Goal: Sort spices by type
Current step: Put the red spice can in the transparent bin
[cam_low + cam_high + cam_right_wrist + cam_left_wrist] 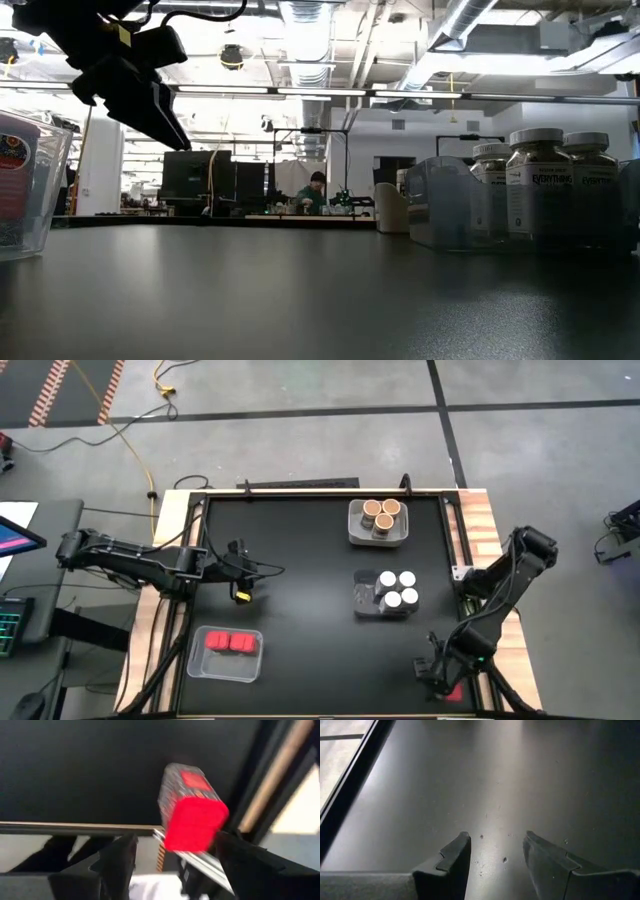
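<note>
Right end effector (175, 857) grasps a red box (192, 815) at the surface's (300, 550) near right corner. Left end effector (240, 573) hangs clenched, empty, at the left side.

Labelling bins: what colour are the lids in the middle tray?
White, four round lids; clearest in the high view.

The high view looks straight down on the whole black rectangular table (310, 590). The low view sits at tabletop level, facing across it toward the clear tray of white-lidded round jars (545, 190), which the high view (390, 592) shares. Each wrist view looks closely down onto the table past its own dark fingers (452, 865).
</note>
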